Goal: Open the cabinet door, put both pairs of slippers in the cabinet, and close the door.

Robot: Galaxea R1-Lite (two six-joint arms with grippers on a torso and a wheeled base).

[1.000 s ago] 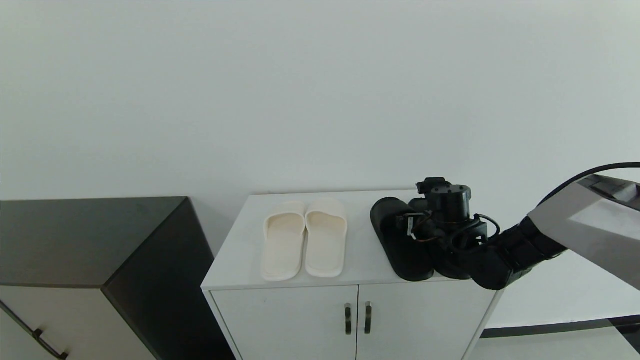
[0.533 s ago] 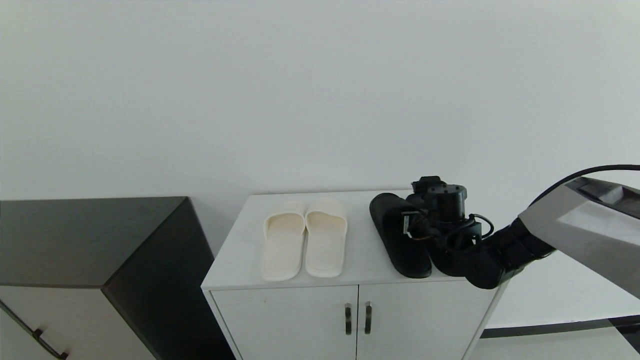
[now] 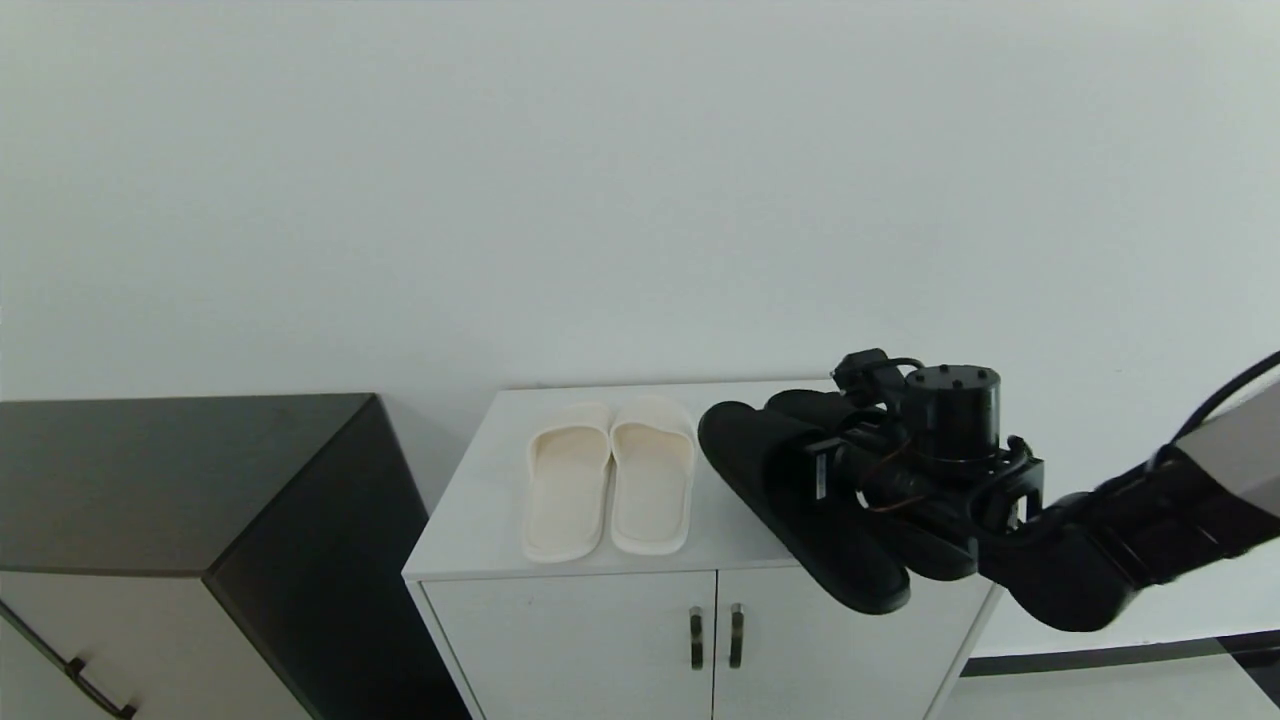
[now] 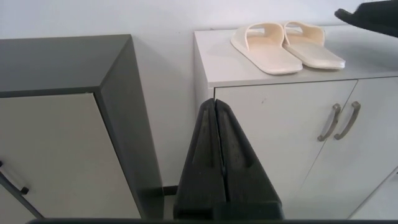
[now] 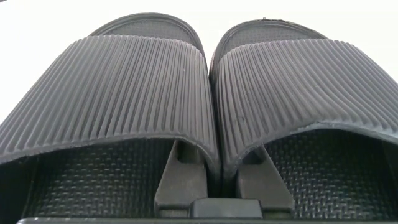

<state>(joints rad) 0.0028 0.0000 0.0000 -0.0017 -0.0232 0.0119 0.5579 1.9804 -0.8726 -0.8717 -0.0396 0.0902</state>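
Apparently early: the white cabinet (image 3: 570, 640) has its doors shut, cream slippers (image 3: 608, 478) lie on its top, black slippers (image 3: 780, 490) hang over its right front corner, pinched together in the right gripper (image 5: 219, 179) jaws; left gripper (image 4: 219, 155) jaws closed, empty.

Right gripper (image 5: 221, 186): fingertips hidden beneath straps of black slippers (image 5: 124, 87) (heels cut off by frame edge). Head view: farther of pair largely masked by right arm (image 3: 1100, 560). White cabinet (image 3: 560, 640): lower part cut off by frame edge; dark cabinet (image 3: 150, 470) cut off at left.
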